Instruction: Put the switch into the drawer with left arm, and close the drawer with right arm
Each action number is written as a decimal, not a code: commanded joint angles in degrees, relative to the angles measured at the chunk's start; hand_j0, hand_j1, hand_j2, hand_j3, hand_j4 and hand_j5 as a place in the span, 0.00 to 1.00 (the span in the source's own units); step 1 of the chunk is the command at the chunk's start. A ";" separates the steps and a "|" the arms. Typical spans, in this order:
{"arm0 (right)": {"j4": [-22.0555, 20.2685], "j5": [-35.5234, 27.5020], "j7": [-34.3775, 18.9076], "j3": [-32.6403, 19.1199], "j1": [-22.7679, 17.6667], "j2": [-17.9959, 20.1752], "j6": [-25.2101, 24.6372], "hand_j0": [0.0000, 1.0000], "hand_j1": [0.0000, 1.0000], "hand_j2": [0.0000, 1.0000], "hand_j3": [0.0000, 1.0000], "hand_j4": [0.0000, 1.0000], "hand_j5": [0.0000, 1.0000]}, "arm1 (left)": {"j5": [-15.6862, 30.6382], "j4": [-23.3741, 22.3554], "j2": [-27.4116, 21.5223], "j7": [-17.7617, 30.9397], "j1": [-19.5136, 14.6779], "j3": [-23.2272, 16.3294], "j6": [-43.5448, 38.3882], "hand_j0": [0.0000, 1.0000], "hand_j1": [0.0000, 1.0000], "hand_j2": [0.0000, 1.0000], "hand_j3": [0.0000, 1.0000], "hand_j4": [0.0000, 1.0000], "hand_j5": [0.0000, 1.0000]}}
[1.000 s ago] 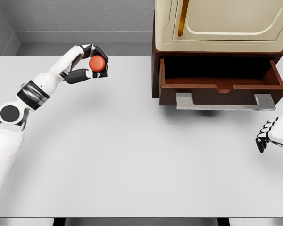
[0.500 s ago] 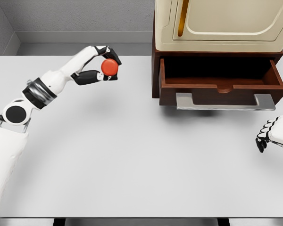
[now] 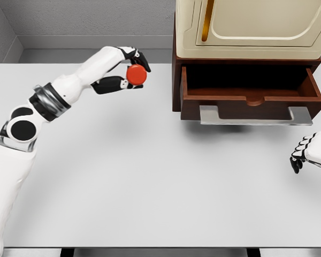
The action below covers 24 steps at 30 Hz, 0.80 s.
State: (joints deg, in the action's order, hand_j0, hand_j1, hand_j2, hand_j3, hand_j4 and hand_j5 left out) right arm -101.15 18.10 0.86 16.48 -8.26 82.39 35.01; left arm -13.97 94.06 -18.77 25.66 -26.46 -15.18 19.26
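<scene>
Red and round, the switch [image 3: 137,75] sits pinched between the thumb and fingertips of my left hand [image 3: 126,70], held in the air above the white table [image 3: 150,176], to the left of the drawer [image 3: 251,93] and not yet over it; the drawer stands pulled open under the cream cabinet [image 3: 257,27], its metal handle [image 3: 255,115] facing me; my right hand [image 3: 306,152] rests below the drawer's right end, fingers loosely curled and holding nothing.
</scene>
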 commanded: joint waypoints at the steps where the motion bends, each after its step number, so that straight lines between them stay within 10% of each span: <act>1: -0.01 -0.34 0.01 -0.04 0.00 0.14 -0.01 0.28 0.28 0.28 0.28 0.28 0.28 | -2.12 1.30 1.11 -0.08 0.00 -0.02 -0.80 0.36 0.36 0.36 0.36 0.36 0.36; 24: -0.01 -0.34 0.01 -0.04 0.00 0.14 -0.01 0.28 0.28 0.28 0.28 0.28 0.28 | -13.37 6.22 8.05 0.01 -0.53 -0.46 -2.91 0.30 0.30 0.30 0.30 0.30 0.30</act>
State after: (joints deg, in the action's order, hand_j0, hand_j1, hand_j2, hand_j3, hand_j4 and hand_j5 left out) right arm -101.15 18.10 0.86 16.48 -8.26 82.42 35.01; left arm -27.03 99.86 -11.18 25.70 -27.07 -15.59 16.41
